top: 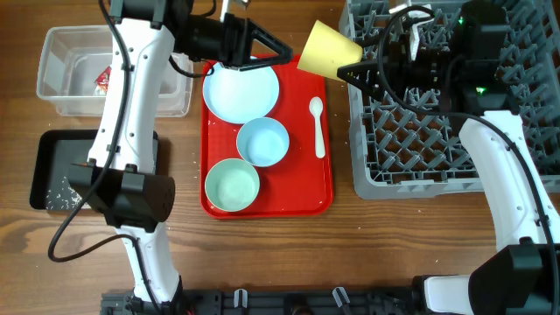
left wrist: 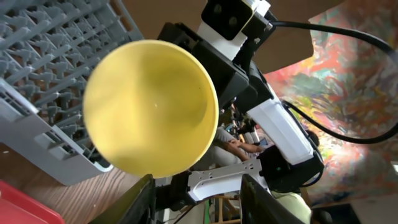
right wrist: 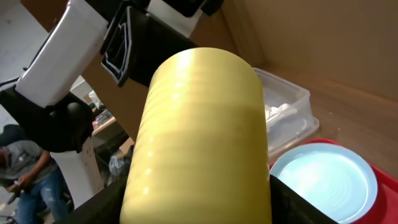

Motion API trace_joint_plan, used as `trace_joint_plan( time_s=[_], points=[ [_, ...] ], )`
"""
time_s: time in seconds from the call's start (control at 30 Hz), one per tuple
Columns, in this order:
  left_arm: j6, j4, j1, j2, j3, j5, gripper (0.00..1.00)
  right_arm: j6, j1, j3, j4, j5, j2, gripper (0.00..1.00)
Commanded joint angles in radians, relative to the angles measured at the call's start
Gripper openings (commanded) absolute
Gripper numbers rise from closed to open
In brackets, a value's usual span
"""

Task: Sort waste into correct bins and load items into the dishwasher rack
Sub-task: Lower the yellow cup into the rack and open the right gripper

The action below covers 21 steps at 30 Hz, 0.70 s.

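The small yellow cup (top: 325, 50) is pinched near its base by the right end effector (top: 357, 63), mouth leftward, above the red tray's (top: 302, 188) far right corner. The left end effector (top: 278, 52) is spread, clear of it. Light, stiff, slick plastic is judged. The dishwasher rack's (top: 455, 166) left wall lies close, with open pegs beyond.

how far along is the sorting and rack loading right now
Waste looks sorted: the wrapper lies in the clear tub, rice in the black tray. In hand: the right tool grips the yellow cup in the air at the edge of the rack; the left tool is open. The rack shows no dishes yet. Left: plate, blue bowl, green bowl and spoon, all on the red tray.
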Motion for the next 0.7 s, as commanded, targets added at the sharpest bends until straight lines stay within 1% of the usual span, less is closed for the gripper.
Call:
trace_joint_plan(
  time_s=[0.0, 0.1, 0.2, 0.23, 0.37, 0.4, 0.57, 0.67],
  points=[
    [0.006, 0.002, 0.013, -0.002, 0.001, -0.028, 0.45, -0.002, -0.019, 0.012, -0.073, 0.070, 0.000, 0.51],
    [0.006, 0.002, 0.013, -0.002, 0.001, -0.157, 0.46, -0.004, -0.074, 0.012, -0.229, 0.203, -0.013, 0.52],
    [0.006, 0.002, 0.012, -0.002, 0.001, -0.317, 0.50, -0.004, -0.128, 0.012, -0.373, 0.350, -0.054, 0.52],
    [0.006, 0.002, 0.012, -0.002, 0.001, -0.375, 0.52, -0.005, -0.148, 0.016, -0.433, 0.422, -0.079, 0.52],
    [0.006, 0.002, 0.012, -0.002, 0.001, -0.537, 0.53, -0.006, -0.171, 0.078, -0.663, 0.719, -0.166, 0.52],
    [0.006, 0.002, 0.012, -0.002, 0.001, -0.565, 0.52, -0.006, -0.171, 0.099, -0.714, 0.781, -0.178, 0.52],
    [0.006, 0.003, 0.012, 0.000, 0.001, -0.712, 0.51, -0.001, -0.171, 0.246, -1.073, 1.122, -0.195, 0.52],
    [0.006, 0.006, 0.012, 0.005, 0.001, -0.738, 0.50, 0.031, -0.171, 0.247, -1.156, 1.219, -0.187, 0.52]
  ],
)
